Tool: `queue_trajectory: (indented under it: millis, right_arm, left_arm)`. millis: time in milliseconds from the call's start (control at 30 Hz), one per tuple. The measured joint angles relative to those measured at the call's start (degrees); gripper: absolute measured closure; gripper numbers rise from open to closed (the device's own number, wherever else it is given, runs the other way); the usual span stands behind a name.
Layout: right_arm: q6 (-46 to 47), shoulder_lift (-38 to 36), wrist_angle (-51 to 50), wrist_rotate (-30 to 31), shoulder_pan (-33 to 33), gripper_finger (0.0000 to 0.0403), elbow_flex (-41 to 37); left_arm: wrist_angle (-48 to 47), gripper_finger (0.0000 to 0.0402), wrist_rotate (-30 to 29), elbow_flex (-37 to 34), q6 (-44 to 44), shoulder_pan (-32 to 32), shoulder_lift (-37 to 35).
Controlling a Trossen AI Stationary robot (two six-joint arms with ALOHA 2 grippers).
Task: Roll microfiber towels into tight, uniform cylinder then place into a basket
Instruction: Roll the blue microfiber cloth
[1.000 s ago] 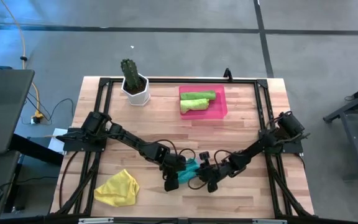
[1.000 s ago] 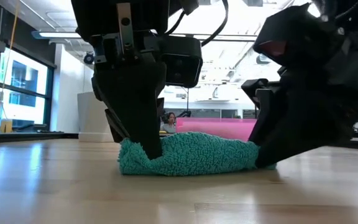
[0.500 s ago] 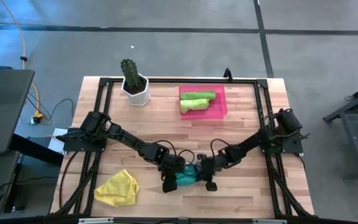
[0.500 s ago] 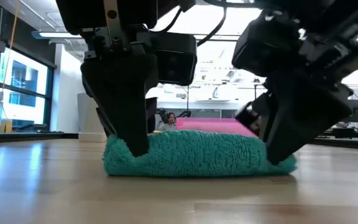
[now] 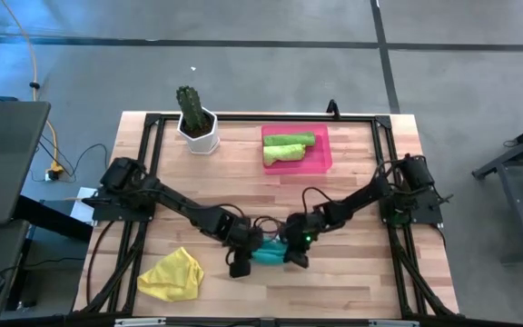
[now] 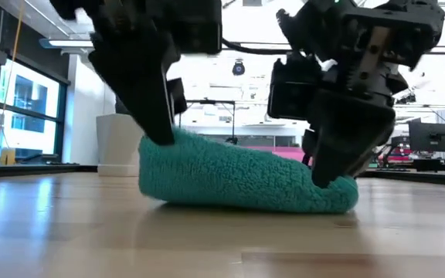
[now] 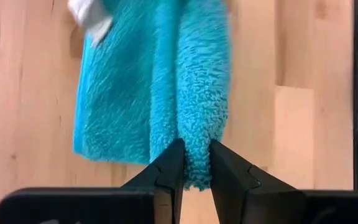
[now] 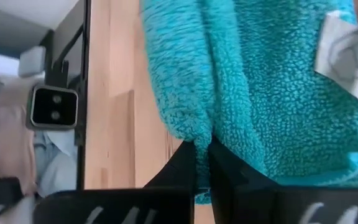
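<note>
A teal microfiber towel [image 5: 267, 253], loosely rolled, lies on the wooden table near its front edge between my two grippers. My left gripper [image 5: 241, 261] is shut on its left end, my right gripper [image 5: 293, 253] on its right end. In the low view the towel [image 6: 238, 179] stands higher at the left end and tapers to the right. A white label [image 8: 347, 53] shows on the towel. The pink basket [image 5: 320, 162] at the far side holds two rolled lime green towels [image 5: 287, 147]. A yellow towel [image 5: 172, 274] lies crumpled at the front left. My left gripper pinches the end of the towel's rolled fold [image 7: 194, 163] between its two fingers [image 7: 171, 167]. The fingers slant down from above and lie along the roll. That end is raised; the underside stays on the table. My right gripper pinches a thin layer at the towel's right end [image 8: 199, 127] between its two fingers [image 8: 188, 163], which have almost met. The fingers come slanting down from the right. This end [image 6: 338, 197] lies low on the table.
A white hexagonal pot with a cactus [image 5: 196, 125] stands at the far left. The black frame rail [image 5: 143, 163] runs around the table's edges. Bare wood lies between the towel and the basket and at the front right.
My left gripper has risen and tipped, lifting the teal towel's left end off the table. My right gripper has gone toward the table's left and rolled its wrist at the towel's right end. The towel has shifted a little leftward and bunched thicker.
</note>
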Motion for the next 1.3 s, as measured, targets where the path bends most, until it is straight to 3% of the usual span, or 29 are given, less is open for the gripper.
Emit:
queue_trajectory:
  millis: [200, 433, 667, 900, 1133, 1300]
  right_arm:
    - [5.2, 0.0, 0.6, -0.7, -1.1, 0.0402, 0.0]
    - [6.1, 0.0, 0.6, -0.7, -1.2, 0.0402, 0.1]
    - [5.9, -0.1, 0.6, -0.6, -1.0, 0.0402, 0.0]
    - [6.6, -0.1, 0.6, -1.3, -1.0, 0.0402, 0.0]
    - [12.4, -0.1, 0.9, -5.6, -1.0, 0.0402, 0.0]
    - [13.0, -0.1, 1.5, -5.8, -1.0, 0.0402, 0.0]
  left_arm:
    - [-0.3, 0.0345, -7.1, 0.1, 5.9, -4.0, -0.7]
    - [-3.4, 0.0345, -23.0, 0.1, 7.7, -7.8, -0.7]
    - [-6.4, 0.0309, -18.8, 0.1, 4.4, -6.7, -0.7]
    - [-7.9, 0.025, -23.9, 0.1, 3.9, -6.8, -0.8]
    - [-9.9, 0.0244, -23.7, 0.2, 4.7, -9.6, -3.3]
    - [-0.9, 0.0243, -23.8, 0.2, 9.0, -11.8, -2.4]
